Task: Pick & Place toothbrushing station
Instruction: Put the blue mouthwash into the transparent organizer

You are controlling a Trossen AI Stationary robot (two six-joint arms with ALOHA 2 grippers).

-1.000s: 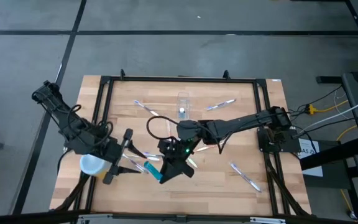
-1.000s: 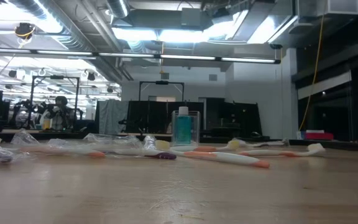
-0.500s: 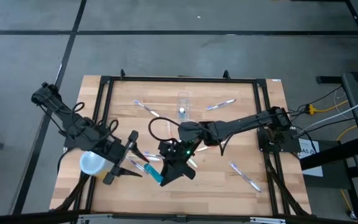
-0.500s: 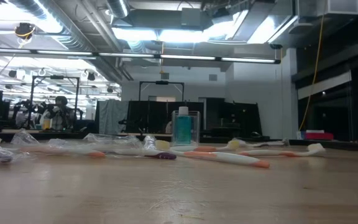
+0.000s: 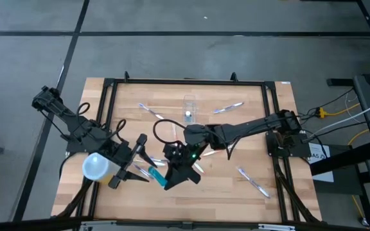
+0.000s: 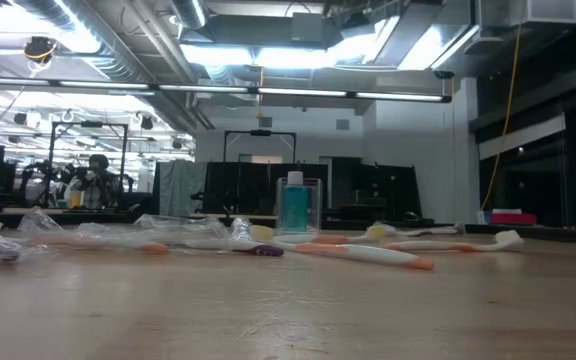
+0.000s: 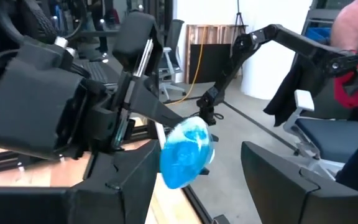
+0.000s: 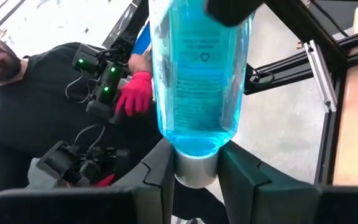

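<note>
My right gripper [image 5: 170, 174] is shut on a small bottle of blue liquid [image 5: 158, 175], held in the air over the table's near middle. My left gripper [image 5: 144, 165] is open, and its two fingers [image 7: 128, 180] stand on either side of the bottle's bottom end [image 7: 185, 155]. I cannot tell whether they touch it. The clear holder [image 5: 189, 108] stands upright on its base at the far middle. The low view shows it [image 6: 298, 205] with a blue bottle inside. My right gripper pinches the bottle at its pale cap and neck [image 8: 196, 172] between its two fingers. The bottle's body [image 8: 201, 68] sticks out beyond the fingertips toward my left gripper. The bottle is lifted clear of the table.
Several toothbrushes lie on the wood, among them ones at the far left [image 5: 150, 111], far right [image 5: 229, 108] and near right [image 5: 253, 181]. A pale round lid [image 5: 95, 168] shows under my left arm. A black frame [image 5: 185, 81] rims the table. A person [image 8: 73, 99] is beyond the table.
My left gripper has moved toward the table's right and near edges, up to the blue bottle, and its open fingers now straddle the bottle's bottom end. My right gripper and the bottle have kept still.
</note>
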